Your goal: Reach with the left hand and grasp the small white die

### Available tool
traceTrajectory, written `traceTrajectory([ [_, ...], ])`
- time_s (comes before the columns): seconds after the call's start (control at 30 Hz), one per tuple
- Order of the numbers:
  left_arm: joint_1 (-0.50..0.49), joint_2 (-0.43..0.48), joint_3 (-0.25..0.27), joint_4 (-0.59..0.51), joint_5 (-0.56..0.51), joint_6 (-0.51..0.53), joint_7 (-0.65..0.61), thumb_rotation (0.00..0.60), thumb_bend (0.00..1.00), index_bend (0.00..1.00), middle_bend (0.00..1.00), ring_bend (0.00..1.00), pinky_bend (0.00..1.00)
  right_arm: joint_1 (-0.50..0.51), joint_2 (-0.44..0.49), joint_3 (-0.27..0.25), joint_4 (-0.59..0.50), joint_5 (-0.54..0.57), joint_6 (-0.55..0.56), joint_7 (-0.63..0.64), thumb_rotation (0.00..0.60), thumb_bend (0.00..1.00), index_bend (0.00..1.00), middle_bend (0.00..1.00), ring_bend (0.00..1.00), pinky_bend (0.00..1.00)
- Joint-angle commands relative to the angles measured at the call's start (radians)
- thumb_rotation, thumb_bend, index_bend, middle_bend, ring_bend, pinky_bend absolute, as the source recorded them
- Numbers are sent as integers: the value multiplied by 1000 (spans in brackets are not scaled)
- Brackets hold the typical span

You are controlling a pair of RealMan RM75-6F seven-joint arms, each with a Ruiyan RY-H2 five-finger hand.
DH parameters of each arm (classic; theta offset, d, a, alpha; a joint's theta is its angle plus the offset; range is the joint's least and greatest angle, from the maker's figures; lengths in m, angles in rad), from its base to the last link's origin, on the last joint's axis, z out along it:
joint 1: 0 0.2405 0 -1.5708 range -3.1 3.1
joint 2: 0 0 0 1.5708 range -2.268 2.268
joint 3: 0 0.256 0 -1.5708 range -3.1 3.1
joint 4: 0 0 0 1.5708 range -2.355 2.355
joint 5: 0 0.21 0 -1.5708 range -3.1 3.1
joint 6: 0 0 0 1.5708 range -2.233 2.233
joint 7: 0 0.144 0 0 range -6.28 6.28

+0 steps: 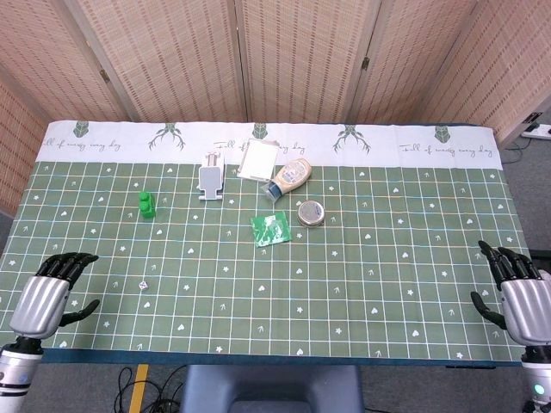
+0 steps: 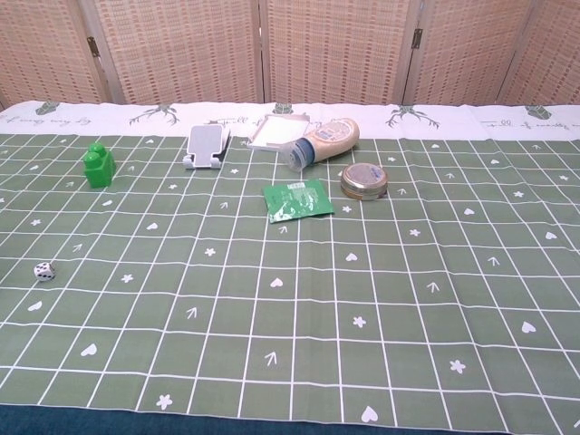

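White, dotted and small, the die (image 1: 143, 285) lies free on the green checked tablecloth (image 1: 344, 284), near the left hand (image 1: 50, 299) at about its three o'clock, with no other object close by. Judged from this, the left hand, empty with fingers apart, should travel toward three o'clock, descend squarely over the die and pinch opposite faces gently, lest it skid. Only the head view shows either hand, the right hand (image 1: 523, 303) likewise spread and empty; the chest view shows the die's pips more plainly.
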Motion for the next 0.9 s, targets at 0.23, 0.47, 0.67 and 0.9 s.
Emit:
traceTrajectory([
  [0.23, -156, -28, 18, 75, 69, -205, 9, 600, 225, 294, 435, 403, 478, -6, 11, 0, -7, -2, 8, 7, 600, 231, 98, 251, 157, 209],
  [0.47, -227, -69, 18, 104, 41, -311, 7, 600, 225, 335, 660, 593, 724, -11, 10, -1, -1, -6, 18, 15, 600, 230, 98, 260, 157, 209],
  [0.67, -262, -116, 18, 145, -14, -384, 13, 600, 225, 364, 779, 690, 827, -15, 11, 1, 5, 1, 20, 22, 600, 231, 98, 260, 157, 209],
  [0.9, -281, -151, 13, 172, -104, -450, 58, 600, 225, 370, 834, 740, 866, -15, 8, 2, 14, 0, 19, 30, 600, 231, 98, 261, 157, 209],
])
